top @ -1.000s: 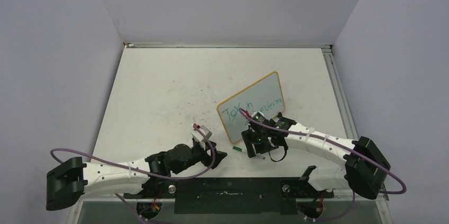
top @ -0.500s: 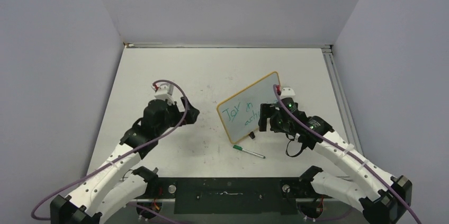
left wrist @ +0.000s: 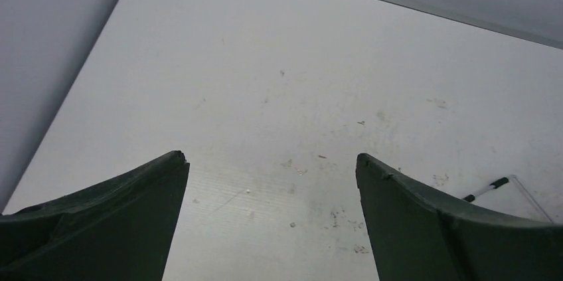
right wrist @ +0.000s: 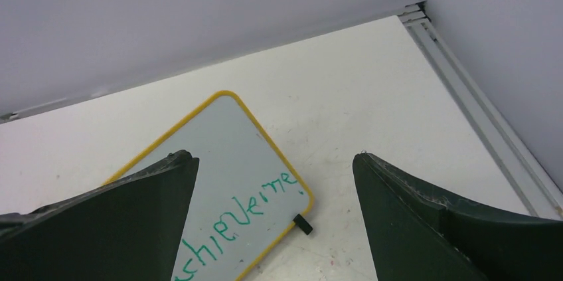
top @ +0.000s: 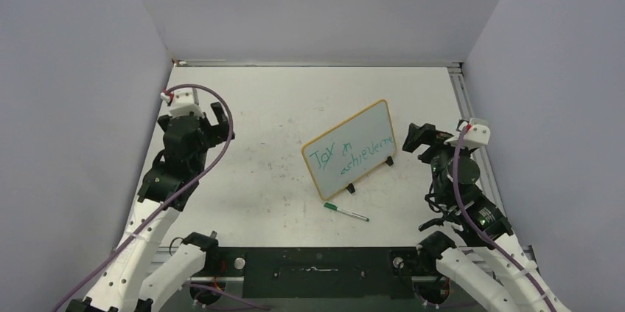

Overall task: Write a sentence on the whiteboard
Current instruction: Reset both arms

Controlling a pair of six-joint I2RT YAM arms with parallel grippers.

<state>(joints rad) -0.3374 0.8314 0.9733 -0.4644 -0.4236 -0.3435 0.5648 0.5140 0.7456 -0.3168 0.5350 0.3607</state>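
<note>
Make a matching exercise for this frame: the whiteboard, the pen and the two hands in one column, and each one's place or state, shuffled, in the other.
Things:
1. whiteboard
2. pen
3. left hand
4. right hand

Places or states:
A. lying flat on the table, on the near side of the whiteboard
B. open and empty, raised near the table's left edge
C. mid-table, bearing the teal sentence
D. open and empty, just right of the whiteboard

Pairs: 1-C, 2-A, 3-B, 4-D
</note>
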